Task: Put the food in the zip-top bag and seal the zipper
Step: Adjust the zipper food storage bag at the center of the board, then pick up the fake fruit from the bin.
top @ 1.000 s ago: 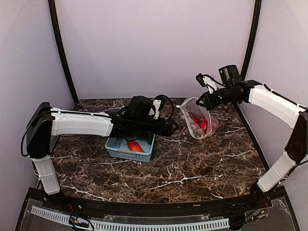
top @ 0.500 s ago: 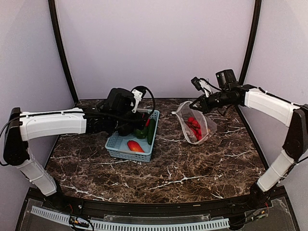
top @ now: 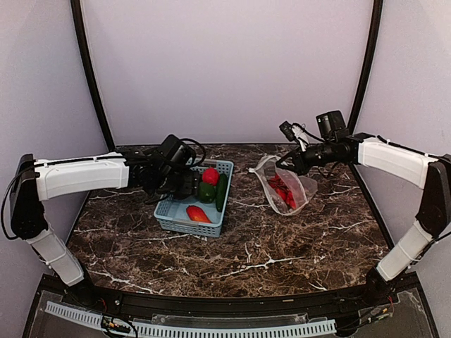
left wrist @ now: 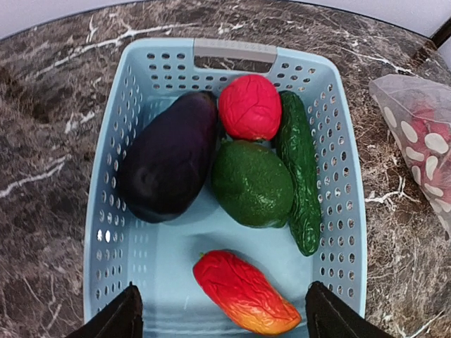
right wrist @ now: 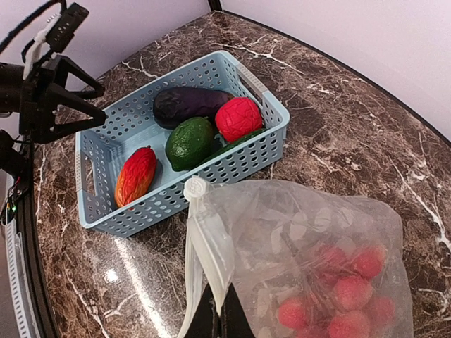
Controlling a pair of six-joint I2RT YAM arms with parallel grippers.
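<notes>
clear dotted zip-top bag (right wrist: 317, 225), red cherry tomatoes (right wrist: 352, 292) inside, whitish zipper (right wrist: 208, 246)

Right pincer (right wrist: 217, 317) clamps the bag (right wrist: 317, 225) by its zipper (right wrist: 206, 246), beside the basket (right wrist: 232, 160).

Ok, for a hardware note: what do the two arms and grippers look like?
The left arm and right arm have white shells on the long links and black joints. The left gripper and right gripper are black with tapering fingers. Black cables loop at each wrist, and a black camera block sits on the right one.
</notes>
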